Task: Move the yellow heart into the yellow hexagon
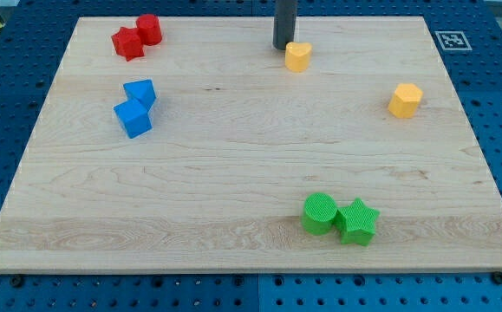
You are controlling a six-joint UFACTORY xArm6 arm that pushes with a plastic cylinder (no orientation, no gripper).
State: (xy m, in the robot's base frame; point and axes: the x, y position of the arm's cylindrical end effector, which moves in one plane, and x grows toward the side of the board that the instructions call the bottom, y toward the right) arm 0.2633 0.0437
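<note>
The yellow heart (297, 56) lies near the view's top, a little right of centre, on the wooden board (233, 173). The yellow hexagon (405, 100) lies further to the view's right and a bit lower, well apart from the heart. My tip (283, 47) is the lower end of the dark rod coming down from the view's top edge. It stands just to the left of the heart, at its upper left side, touching it or nearly so.
A red star (128, 43) and a red cylinder (149, 29) touch at the top left. Two blue blocks (135, 107) sit together at the left. A green cylinder (320, 213) and a green star (357, 221) touch at the bottom right.
</note>
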